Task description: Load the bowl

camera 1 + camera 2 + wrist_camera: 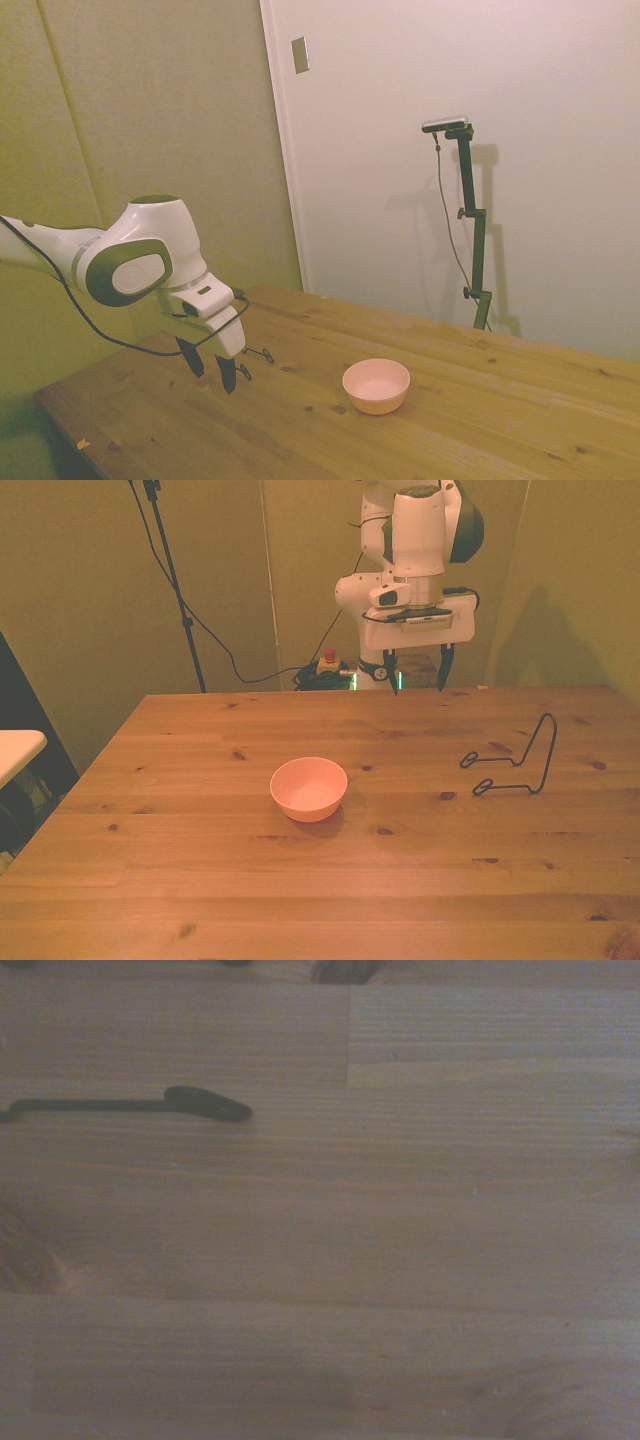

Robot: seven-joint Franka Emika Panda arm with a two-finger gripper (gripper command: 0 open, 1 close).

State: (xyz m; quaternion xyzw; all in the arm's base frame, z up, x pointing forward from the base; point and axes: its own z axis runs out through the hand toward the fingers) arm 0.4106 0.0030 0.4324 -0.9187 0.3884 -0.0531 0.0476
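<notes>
Salmon-pink and smooth, the bowl [309, 788] sits upright and empty on the wooden desk [200, 880], and everything else is best placed from it. In the front view the thin black wire rack [515, 763] stands well apart from the bowl toward the front view's right, its tall loop rising from two small feet. The claw [418, 676] hangs beyond the bowl, over the desk's far edge, touching neither the bowl nor the rack; its two dark fingers [443, 668] point down with a clear gap between them, released and gripping nothing.

The side view shows the bowl [376, 386] with its shadow, and the claw [212, 367] held just above the boards, clearly apart from the bowl. Only a small piece of the rack [262, 353] shows there, peeking out past the claw on the side toward the bowl, so its full shape is readable only from the front.

The wrist view shows neither the bowl nor the claw's fingers: just blurred wood grain [400, 1260] and one dark wire end of the rack [205, 1104] lying on it.
</notes>
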